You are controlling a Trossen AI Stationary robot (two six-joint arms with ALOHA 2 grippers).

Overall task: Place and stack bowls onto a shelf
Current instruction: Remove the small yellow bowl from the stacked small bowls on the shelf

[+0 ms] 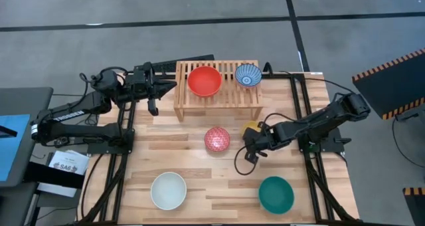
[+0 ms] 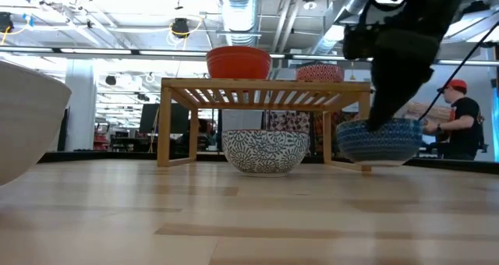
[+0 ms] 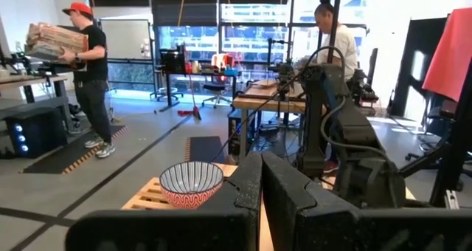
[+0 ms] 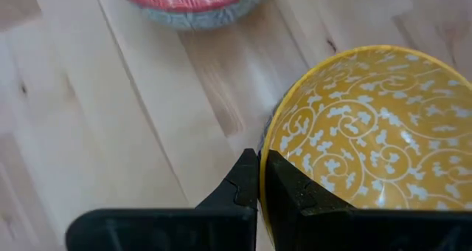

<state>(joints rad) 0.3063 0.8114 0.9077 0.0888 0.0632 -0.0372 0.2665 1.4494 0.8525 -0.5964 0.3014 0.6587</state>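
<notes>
The shelf point(image 1: 216, 101) stands at the table's far middle. A plain red bowl point(image 1: 204, 80) and a blue-and-white striped bowl point(image 1: 248, 74) stand on its slatted top. A pink-red patterned bowl point(image 1: 217, 139), a white bowl point(image 1: 169, 190) and a teal bowl point(image 1: 276, 194) stand on the table. My right gripper point(image 1: 255, 143) is shut on the yellow patterned bowl point(image 4: 369, 148), which it mostly hides in the high view point(image 1: 251, 126). My left gripper point(image 1: 157, 94) is shut and empty beside the shelf's left end. My right gripper pinches the yellow bowl's rim point(image 4: 262, 156) on its near side, one finger point(image 4: 289, 188) inside the bowl and one point(image 4: 240, 186) outside. The fingers come from above, slanting down. The bowl sits upright at table height point(image 2: 380, 140); whether it is lifted clear, I cannot tell.
The pink-red bowl stands close to the left of the yellow one. The table's plank top point(image 1: 199, 166) is bare between the white and teal bowls. People point(image 3: 85, 66) move in the room beyond the table.
</notes>
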